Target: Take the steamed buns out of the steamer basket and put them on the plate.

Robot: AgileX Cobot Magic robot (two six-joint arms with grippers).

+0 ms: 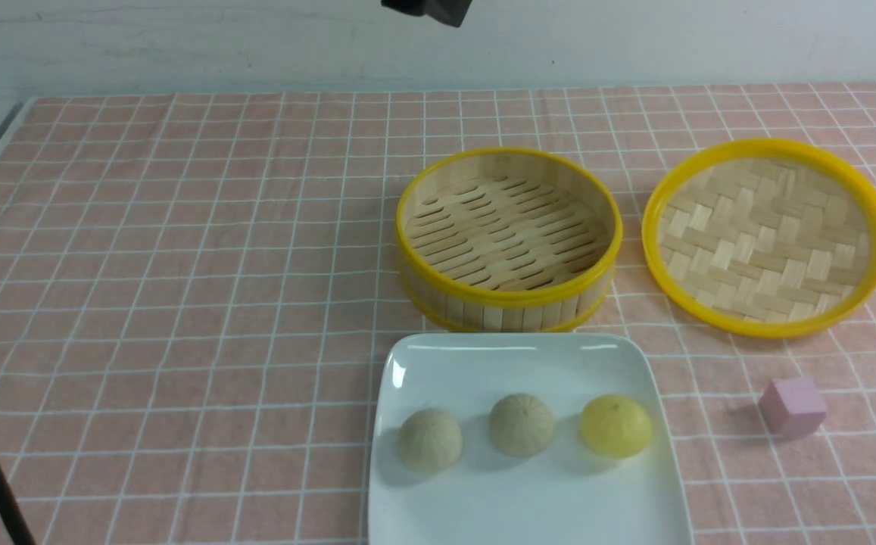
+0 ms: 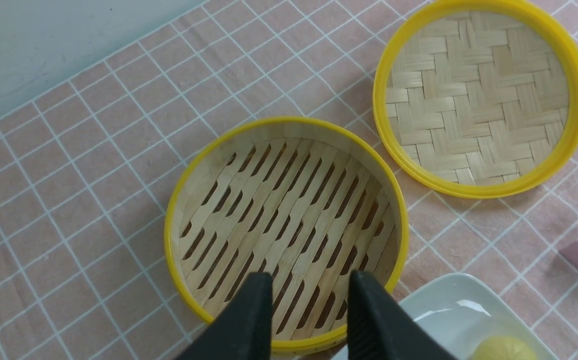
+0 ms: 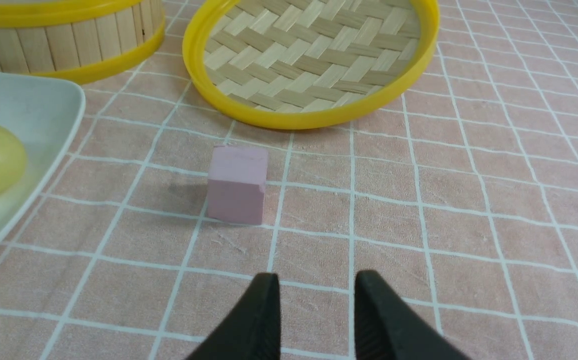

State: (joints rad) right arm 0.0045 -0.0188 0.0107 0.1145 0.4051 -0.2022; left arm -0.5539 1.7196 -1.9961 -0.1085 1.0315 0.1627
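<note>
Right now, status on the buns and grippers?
Left gripper, right gripper open, empty. Three steamed buns on the plate; steamer basket empty. Pink cube apart, beside plate.

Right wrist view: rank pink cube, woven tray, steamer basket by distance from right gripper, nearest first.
From the right gripper:
1. pink cube, directly ahead.
2. woven tray, beyond the cube.
3. steamer basket, farthest, on the tray's left.

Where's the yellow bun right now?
In the front view, the yellow pleated steamed bun sits on the glossy white square plate, rightmost of three, beside a beige bun.
</note>
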